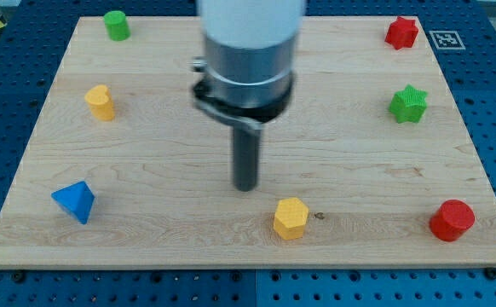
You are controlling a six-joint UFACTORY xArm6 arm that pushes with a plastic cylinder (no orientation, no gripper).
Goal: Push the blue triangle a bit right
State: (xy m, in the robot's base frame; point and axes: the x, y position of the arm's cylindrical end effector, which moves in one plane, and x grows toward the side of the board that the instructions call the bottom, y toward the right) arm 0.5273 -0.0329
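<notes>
Blue triangle [74, 201] bottom left, my tip [245, 187] well right, no hand fitted

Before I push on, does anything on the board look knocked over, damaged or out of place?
Nothing stands out. All seven blocks sit upright and apart on the wooden board, none over an edge. My tip is mid-board, well right of the blue triangle, touching nothing.

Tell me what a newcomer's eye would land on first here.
First, the big grey arm dropping from the view's top centre, with my tip on bare wood mid-board, touching no block. Next, the blue triangle at the lower left, far from my tip, and the yellow block just right of and below my tip.
</notes>
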